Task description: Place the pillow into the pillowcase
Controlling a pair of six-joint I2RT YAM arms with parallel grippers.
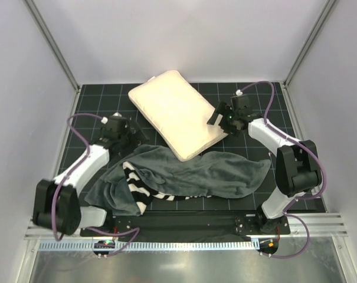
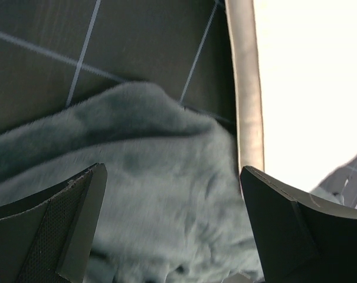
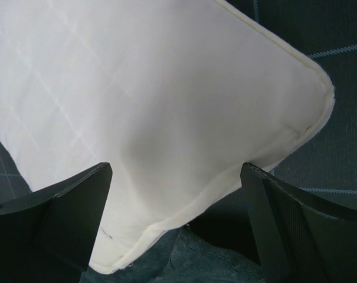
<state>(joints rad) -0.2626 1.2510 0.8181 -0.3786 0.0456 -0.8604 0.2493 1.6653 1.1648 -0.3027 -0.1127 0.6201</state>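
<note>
Cream pillow lies by the far edge, pillowcase by the near edge. Left gripper and right gripper gape wide, holding nothing.

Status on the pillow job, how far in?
Done: nothing yet. The pillow lies fully outside the pillowcase, which is crumpled grey side up with some zebra stripes showing. In hand: the left claw is open over the grey plush and the right claw is open at a pillow corner; neither grips anything. Left: grasp, open the case, slide the pillow in.
</note>
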